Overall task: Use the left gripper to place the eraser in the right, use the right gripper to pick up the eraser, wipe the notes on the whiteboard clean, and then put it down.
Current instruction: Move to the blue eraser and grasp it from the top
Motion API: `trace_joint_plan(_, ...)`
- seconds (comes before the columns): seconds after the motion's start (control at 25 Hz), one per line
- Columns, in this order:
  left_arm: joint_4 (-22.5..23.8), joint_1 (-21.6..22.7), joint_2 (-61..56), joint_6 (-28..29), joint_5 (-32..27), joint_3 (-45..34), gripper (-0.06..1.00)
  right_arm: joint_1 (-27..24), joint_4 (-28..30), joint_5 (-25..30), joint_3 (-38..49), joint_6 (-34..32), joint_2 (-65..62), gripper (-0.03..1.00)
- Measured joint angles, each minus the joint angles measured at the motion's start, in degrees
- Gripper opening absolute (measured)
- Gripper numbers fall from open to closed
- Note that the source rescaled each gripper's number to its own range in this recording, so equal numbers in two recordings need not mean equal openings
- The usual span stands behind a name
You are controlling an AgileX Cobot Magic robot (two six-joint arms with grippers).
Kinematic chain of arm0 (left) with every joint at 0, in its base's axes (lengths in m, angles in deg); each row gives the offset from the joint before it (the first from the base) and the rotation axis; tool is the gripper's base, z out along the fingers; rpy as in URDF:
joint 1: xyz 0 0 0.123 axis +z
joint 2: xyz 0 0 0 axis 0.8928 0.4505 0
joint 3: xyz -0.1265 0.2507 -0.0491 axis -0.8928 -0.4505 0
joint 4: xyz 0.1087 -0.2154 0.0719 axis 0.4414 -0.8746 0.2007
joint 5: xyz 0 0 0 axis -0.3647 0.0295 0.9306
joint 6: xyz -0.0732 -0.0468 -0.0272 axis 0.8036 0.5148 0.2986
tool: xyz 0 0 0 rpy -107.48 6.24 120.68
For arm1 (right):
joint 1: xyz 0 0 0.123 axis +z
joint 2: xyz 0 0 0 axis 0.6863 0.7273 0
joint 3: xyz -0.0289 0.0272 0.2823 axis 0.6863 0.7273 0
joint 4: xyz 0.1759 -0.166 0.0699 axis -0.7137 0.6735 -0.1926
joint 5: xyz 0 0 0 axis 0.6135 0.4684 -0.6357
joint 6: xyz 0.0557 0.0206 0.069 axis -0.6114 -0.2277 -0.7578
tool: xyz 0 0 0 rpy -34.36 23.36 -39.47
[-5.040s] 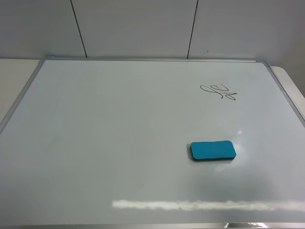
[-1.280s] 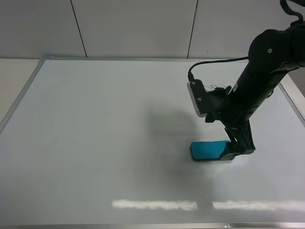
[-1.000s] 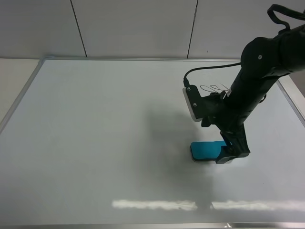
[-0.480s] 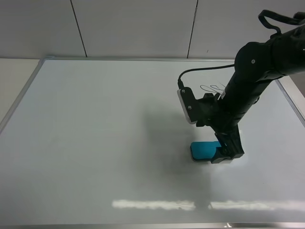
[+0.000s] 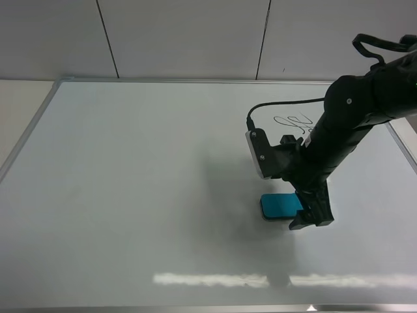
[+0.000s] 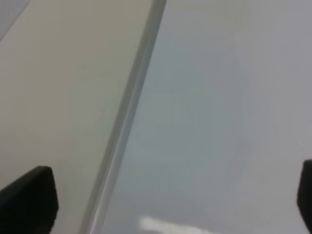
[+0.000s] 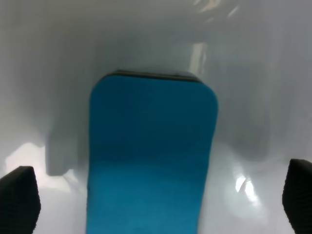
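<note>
The teal-blue eraser [image 5: 279, 205] lies flat on the whiteboard [image 5: 130, 182], right of centre. My right gripper [image 5: 310, 219], on the plain black arm, stands down over the eraser's right end. In the right wrist view the eraser [image 7: 151, 156] lies between the two wide-apart fingertips [image 7: 19, 200], so the right gripper [image 7: 158, 197] is open around it. The black notes [image 5: 293, 122] are behind the arm, partly hidden. My left gripper [image 6: 168, 200] is open and empty over the whiteboard's silver frame [image 6: 126, 122]; it is outside the high view.
A beige table [image 5: 19, 104] shows beyond the board's left frame, and also in the left wrist view [image 6: 58, 73]. Grey wall panels [image 5: 182, 39] rise behind the board. A bright light reflection [image 5: 215, 280] lies near the front edge.
The right arm came in over the board, lowered onto the eraser and shifted slightly left along it. The eraser has not moved.
</note>
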Motion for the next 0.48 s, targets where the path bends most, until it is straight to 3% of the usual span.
trace_joint_plan(0.48,0.0,0.0,0.0,0.0,0.0,0.0,1.0,0.0,0.0,-0.1,0.4,-0.8,1.7,1.0)
